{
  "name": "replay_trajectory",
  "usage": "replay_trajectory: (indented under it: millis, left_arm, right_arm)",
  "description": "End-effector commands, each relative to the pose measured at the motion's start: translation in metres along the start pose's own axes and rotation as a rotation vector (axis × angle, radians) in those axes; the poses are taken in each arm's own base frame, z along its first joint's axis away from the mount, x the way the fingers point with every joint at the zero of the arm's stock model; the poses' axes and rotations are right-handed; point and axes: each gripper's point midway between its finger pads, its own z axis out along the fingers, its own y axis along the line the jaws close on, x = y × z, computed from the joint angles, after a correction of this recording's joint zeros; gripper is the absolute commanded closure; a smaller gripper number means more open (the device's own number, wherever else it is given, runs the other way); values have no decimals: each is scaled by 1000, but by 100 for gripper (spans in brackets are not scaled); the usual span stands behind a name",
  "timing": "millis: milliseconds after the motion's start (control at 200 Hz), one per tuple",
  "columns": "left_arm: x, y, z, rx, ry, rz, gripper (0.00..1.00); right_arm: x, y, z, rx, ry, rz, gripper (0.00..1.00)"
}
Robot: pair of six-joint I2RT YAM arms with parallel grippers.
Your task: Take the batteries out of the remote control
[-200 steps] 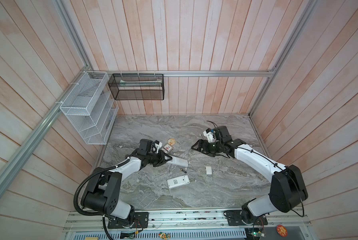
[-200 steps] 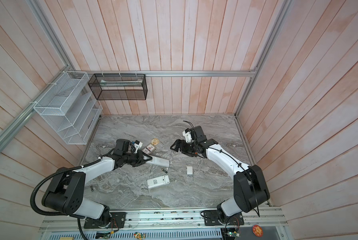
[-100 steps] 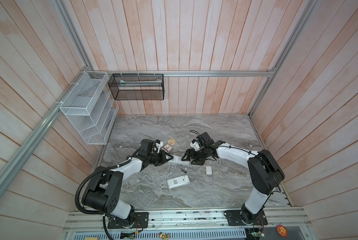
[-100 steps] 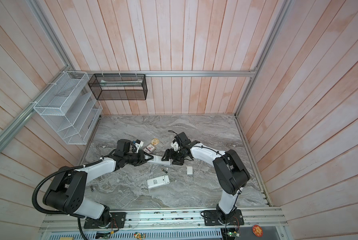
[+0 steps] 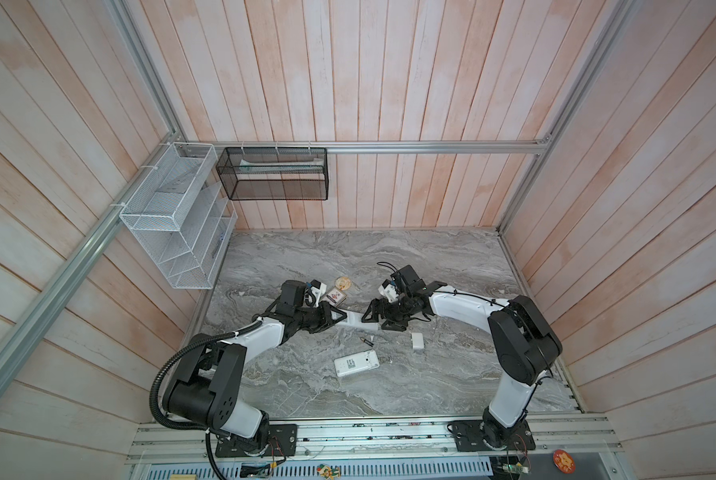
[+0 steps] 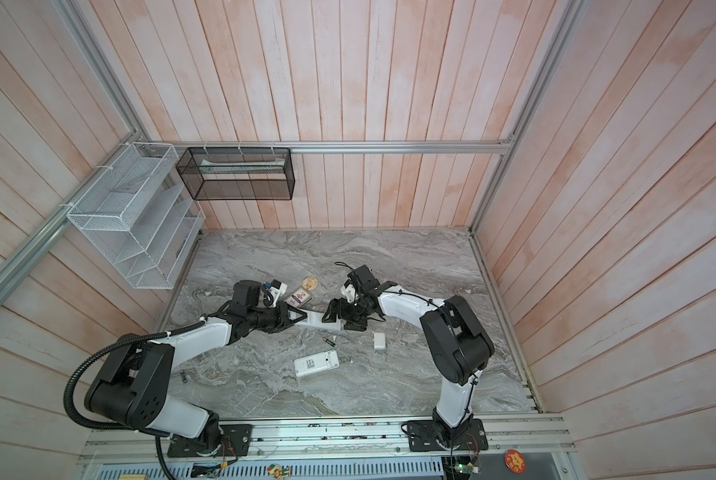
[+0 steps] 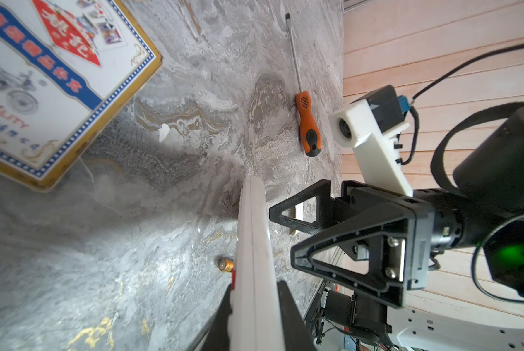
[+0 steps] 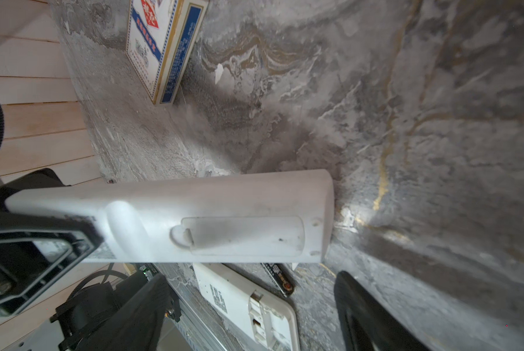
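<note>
Battery slim, dark, orange-banded at one end

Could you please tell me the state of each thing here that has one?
Left pincer: shut on the held remote.
Right pincer: open, empty.
Held remote: gripped at one end, battery cover shut.
Flat remote: back up, compartment uncovered.
Loose cover: off, on the table.
Battery: out, lying loose.

Two remotes, two batteries, one screwdriver
</note>
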Motion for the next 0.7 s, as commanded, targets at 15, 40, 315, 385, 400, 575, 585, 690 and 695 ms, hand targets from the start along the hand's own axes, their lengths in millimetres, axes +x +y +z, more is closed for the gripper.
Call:
replay_trajectory:
  millis: [15,40,315,385,400,575,585,690,695]
  left_arm:
    - [5,-1,-1,-3,1,22,92]
    - [5,-2,-2,-3,0,22,92]
    - [5,-4,-3,-10,7,32,92]
    - [4,-4,-3,-9,7,31,92]
    - [4,-4,-3,-8,7,32,92]
    - [6,-4,-1,-4,14,31,92]
    - [6,-4,-1,-4,13,30,92]
    - [5,-3,0,-3,12,29,92]
    - [5,-4,0,-3,12,30,92]
  right_arm:
    - [-6,-1,4,12,-16,-18,13]
    - [-6,-1,4,11,-16,-16,13]
    - [-14,-2,14,7,-16,2,13]
    - [-16,-1,16,0,-18,7,13]
    - [-17,-1,16,-1,-20,8,13]
    - [-16,1,23,1,-5,7,13]
    - [-17,2,23,1,-5,7,13]
    - [-14,1,27,9,7,6,13]
    - [-13,1,27,8,9,6,13]
